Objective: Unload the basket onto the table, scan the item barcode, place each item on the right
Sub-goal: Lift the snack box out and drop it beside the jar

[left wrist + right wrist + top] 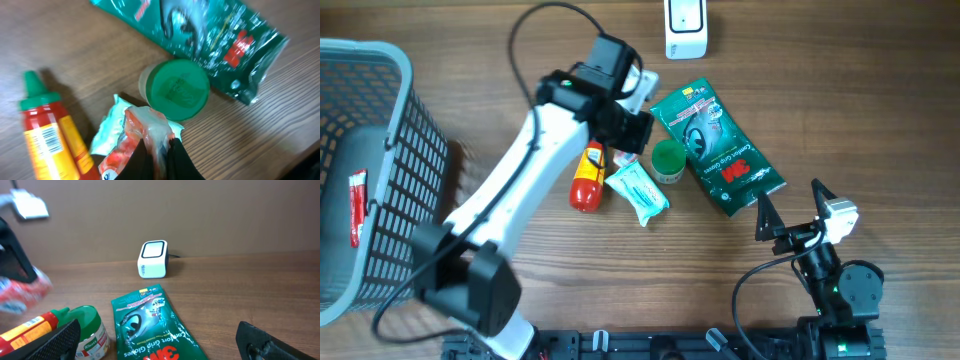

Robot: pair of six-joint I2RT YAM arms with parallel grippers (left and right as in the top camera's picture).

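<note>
Left end effector [159,144]: closed, gripping one end of a red-and-white plastic sachet [142,127] between its dark fingers [177,157]. The sachet is held over the middle of the wooden bench [840,80], just beside a small jar with a green lid [668,160] and partly over a pale teal-and-white foil packet [637,192]. Whether the sachet touches that packet cannot be told.

Right end effector [790,205]: jaws fully spread, nothing between them, positioned near the front right corner of the bench and near the green glove packet.

A white box-shaped barcode scanner [686,25] is located at the far edge of the bench, near its middle, apart from the held sachet.

A green 3M glove packet [715,145] is laid flat between the scanner and the right end effector, just beside the jar. A red squeeze bottle with a yellow label [587,180] is laid on its side beside the pale packet. A dark grey mesh basket [415,150] is placed at the left edge of the bench
</note>
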